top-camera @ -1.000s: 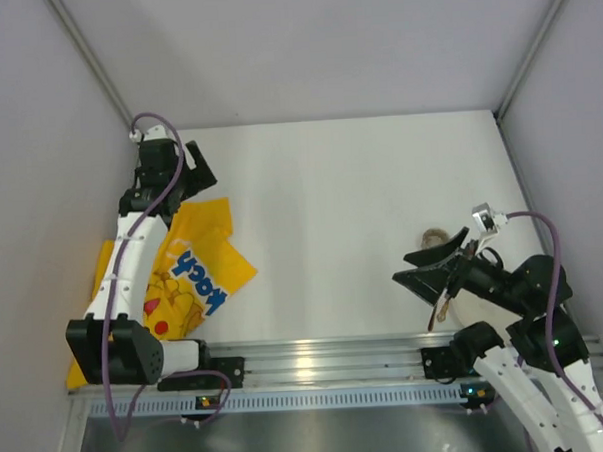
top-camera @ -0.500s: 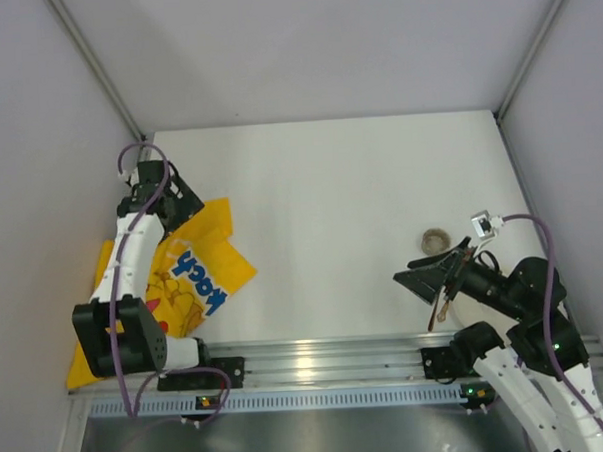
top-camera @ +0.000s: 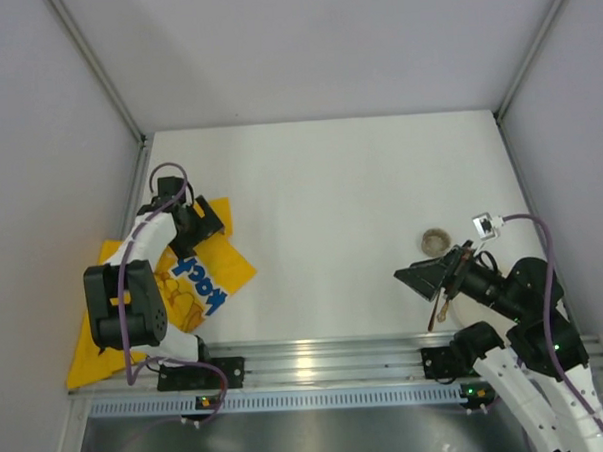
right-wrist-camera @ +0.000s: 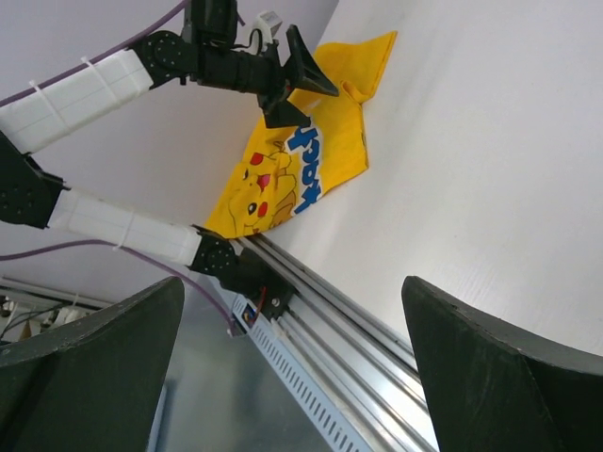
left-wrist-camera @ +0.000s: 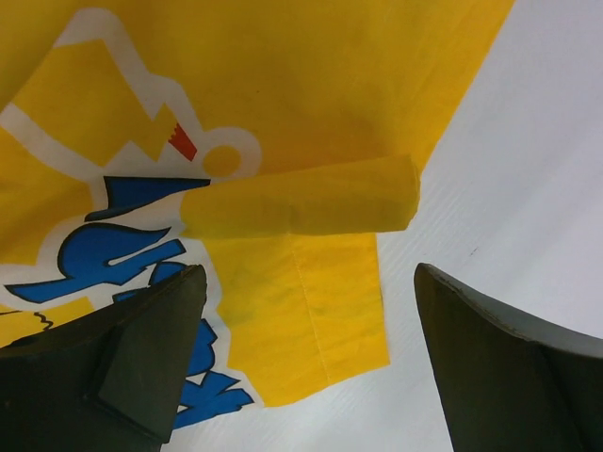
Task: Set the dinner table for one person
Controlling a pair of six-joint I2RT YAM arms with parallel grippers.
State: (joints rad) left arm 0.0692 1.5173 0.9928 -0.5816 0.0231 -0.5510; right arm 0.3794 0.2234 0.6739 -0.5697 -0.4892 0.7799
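The white dinner table (top-camera: pixel 330 195) fills the top view, with its ribbed aluminium rail (top-camera: pixel 317 357) along the near edge. A yellow cartoon-printed cloth mat (top-camera: pixel 199 276) lies rumpled at the near left. My left gripper (top-camera: pixel 203 223) is open and empty just above the mat's far corner. In the left wrist view the gripper (left-wrist-camera: pixel 311 372) straddles a folded-over flap of the mat (left-wrist-camera: pixel 301 198). My right gripper (top-camera: pixel 416 278) is open and empty, raised above the table's near right. In its own view the gripper (right-wrist-camera: pixel 292 372) looks across the table (right-wrist-camera: pixel 471 169) to the mat (right-wrist-camera: pixel 283 179).
A small round brownish object (top-camera: pixel 435 241) sits on the table at the right, just beyond my right gripper. A thin brown stick-like thing (top-camera: pixel 443 308) shows under the right arm. Grey walls close in the left, far and right sides.
My left gripper has come from the far left corner toward the near side and down over the mat's far corner. The right arm has barely moved.
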